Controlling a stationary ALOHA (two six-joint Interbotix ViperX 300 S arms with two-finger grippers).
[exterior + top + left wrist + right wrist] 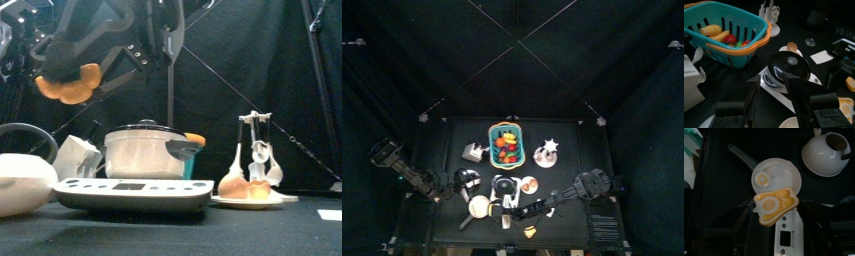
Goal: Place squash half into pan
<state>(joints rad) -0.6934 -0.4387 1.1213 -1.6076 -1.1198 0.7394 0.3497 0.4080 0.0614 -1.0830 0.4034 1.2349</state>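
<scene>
The squash half is gripped between the jaws of the right claw, cut face showing, and is held in the air rather than resting on anything. In the right wrist view it is seen overlapping the rim of the pan, on the side opposite the straight dark handle, so it is placed over the pan's edge and not yet inside it. In the front view it is carried high above the surface, well above the other things. A fried egg is seen lying on the pale inside of the pan. The pan itself is set near the front of the surface, left of the middle in the top view, with its handle angled away from the right arm. A white teapot is stood near the pan, apart from it. Just beside the pan, toward the middle of the surface, a toy cooktop is placed with a lidded pot on it. Beyond the pan, toward the far side of the surface, a green basket of fruit is found. The left claw is held with its jaws spread wide and nothing between them, hovering to the left of the lidded pot, on the far side of the pan from the front edge.
</scene>
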